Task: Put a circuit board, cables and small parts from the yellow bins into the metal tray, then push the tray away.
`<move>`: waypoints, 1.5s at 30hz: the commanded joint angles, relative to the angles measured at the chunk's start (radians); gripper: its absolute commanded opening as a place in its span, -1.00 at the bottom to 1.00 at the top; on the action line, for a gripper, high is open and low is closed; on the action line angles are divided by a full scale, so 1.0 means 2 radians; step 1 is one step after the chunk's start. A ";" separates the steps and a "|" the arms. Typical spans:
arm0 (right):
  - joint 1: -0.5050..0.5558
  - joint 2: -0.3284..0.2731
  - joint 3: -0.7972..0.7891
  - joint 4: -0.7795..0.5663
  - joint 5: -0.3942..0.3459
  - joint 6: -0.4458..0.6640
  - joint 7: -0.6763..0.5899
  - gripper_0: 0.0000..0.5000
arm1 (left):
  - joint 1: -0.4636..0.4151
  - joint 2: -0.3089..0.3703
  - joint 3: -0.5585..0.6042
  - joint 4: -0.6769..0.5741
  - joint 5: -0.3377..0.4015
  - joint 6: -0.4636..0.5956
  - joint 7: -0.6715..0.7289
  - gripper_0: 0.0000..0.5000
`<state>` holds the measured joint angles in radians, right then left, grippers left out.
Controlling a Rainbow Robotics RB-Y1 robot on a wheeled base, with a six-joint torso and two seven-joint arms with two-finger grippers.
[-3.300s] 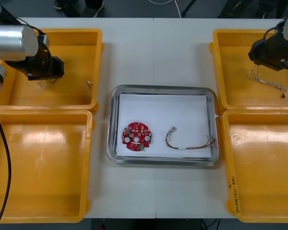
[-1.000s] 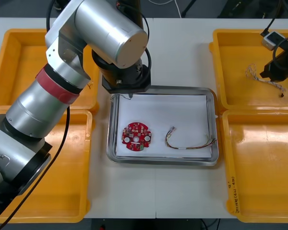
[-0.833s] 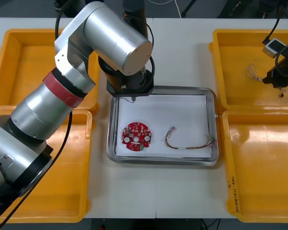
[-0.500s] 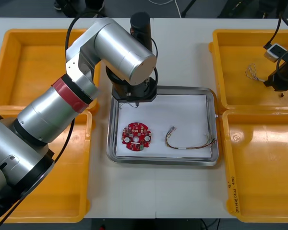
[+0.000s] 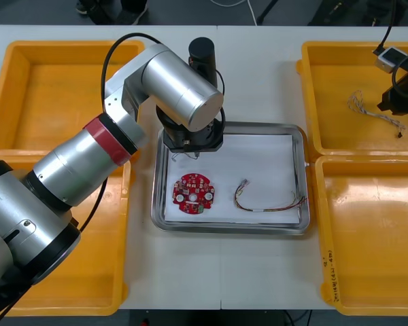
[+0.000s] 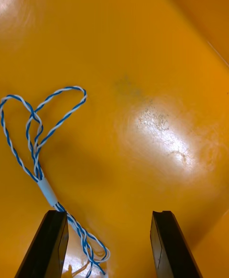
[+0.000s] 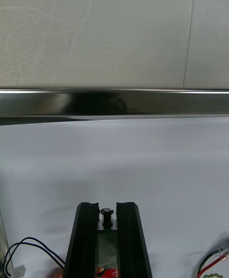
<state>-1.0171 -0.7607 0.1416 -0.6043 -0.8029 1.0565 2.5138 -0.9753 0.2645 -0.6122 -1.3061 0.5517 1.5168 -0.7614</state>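
Metal tray (image 5: pixel 228 125) beneath left pincer (image 7: pixel 108 205), clamped on small metal part; right pincer (image 6: pixel 107 213) apart.

Table (image 5: pixel 258 81) bears tray (image 5: pixel 231 231), seemingly four bins (image 5: pixel 367 238).

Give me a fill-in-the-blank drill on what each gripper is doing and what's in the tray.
The left gripper, over the tray, is shut on a small metal ___.
The right gripper is ___ above the blue-white cable.
In the tray, the board lies ___ of the red-yellow cable.
Missing: part; open; left.
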 commanded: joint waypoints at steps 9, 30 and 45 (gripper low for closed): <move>-0.087 0.024 -0.057 0.123 0.025 -0.020 0.093 1.00 | -0.024 -0.017 -0.016 0.018 0.003 -0.018 0.001 -1.00; -0.071 0.047 -0.059 0.137 0.009 -0.046 0.096 1.00 | -0.019 -0.017 -0.024 0.022 0.004 -0.023 0.004 1.00; -0.043 0.044 -0.059 0.137 -0.013 -0.055 0.096 1.00 | -0.020 0.004 -0.001 -0.020 -0.002 0.002 0.007 1.00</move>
<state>-1.1155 -0.6697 0.0391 -0.3164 -0.8186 0.9575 2.7046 -0.9753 0.2586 -0.6417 -1.2631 0.5518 1.4901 -0.7614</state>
